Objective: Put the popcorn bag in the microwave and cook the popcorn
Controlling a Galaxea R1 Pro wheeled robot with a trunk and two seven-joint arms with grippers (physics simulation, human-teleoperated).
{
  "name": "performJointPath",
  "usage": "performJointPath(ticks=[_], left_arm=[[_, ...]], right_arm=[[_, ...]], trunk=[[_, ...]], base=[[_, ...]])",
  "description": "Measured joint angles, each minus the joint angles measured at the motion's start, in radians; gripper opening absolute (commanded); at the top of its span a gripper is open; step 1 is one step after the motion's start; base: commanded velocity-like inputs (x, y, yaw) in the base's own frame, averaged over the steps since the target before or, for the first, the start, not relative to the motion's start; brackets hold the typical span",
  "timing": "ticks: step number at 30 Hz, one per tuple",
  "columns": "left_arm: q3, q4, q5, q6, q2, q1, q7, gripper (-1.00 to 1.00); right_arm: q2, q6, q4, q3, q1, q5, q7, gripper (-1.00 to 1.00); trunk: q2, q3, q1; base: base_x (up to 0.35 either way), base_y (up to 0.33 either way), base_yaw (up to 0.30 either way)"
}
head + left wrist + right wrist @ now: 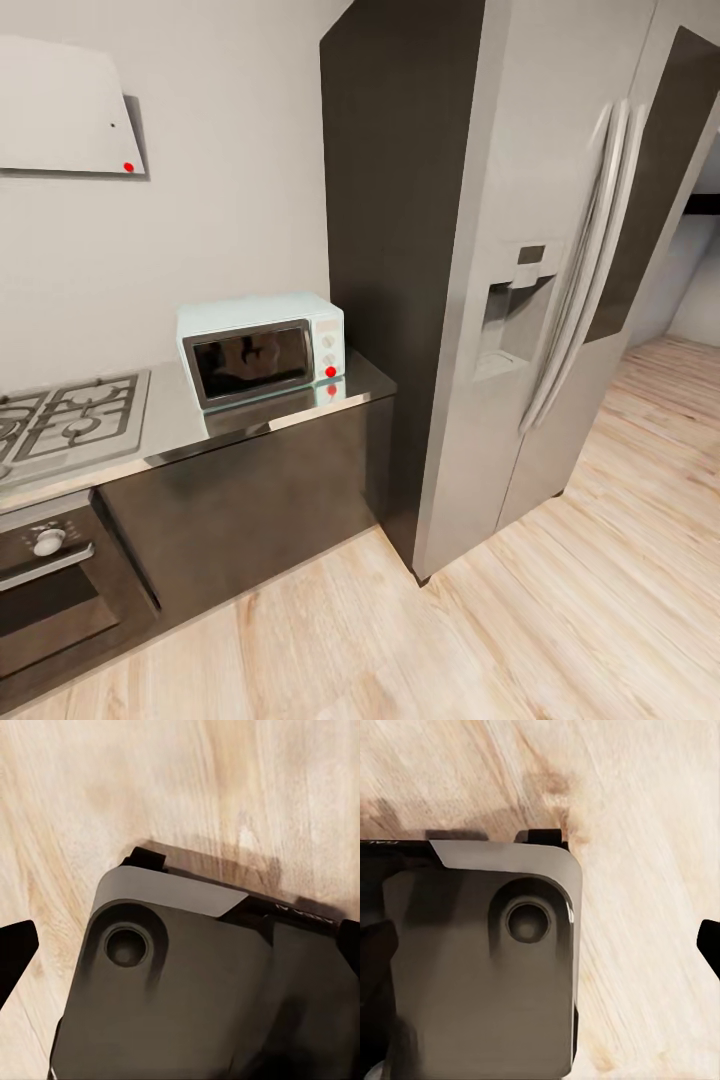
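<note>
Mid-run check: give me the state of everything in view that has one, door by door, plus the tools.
microwave: door shut, red light on its panel.
fridge: both doors shut.
oven: door shut.
gas hob: no pan on it, no flame seen.
left tool: open, holding nothing.
right tool: open, holding nothing.

Steel fridge point(560, 280) beside counter – gas hob point(70, 415), oven point(50, 590).

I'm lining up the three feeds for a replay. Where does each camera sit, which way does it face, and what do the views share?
Head view: on the robot's head, looking forward and down at the microwave on the countertop, beside the fridge.
Left wrist view: looks down at the robot's base, over the wood floor.
Right wrist view: likewise, base below.
Shared: the wood floor in all three.
</note>
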Motion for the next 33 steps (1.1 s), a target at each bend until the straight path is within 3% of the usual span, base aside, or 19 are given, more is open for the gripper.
performJointPath(ticks=[7,33], left_arm=[[0.0,0.0,-0.003,0.003,0.002,0.0,0.0,1.0],[-0.001,-0.001,-0.002,-0.007,0.018,0.0,0.001,1.0]], right_arm=[[-0.002,0.01,0.0,0.0,0.009,0.0,-0.012,1.0],[0.0,0.007,0.0,0.0,0.009,0.0,-0.013,1.0]], trunk=[[0.0,0.0,0.0],[0.0,0.0,0.0]], base=[[0.0,0.0,0.026],[0.0,0.0,0.257]])
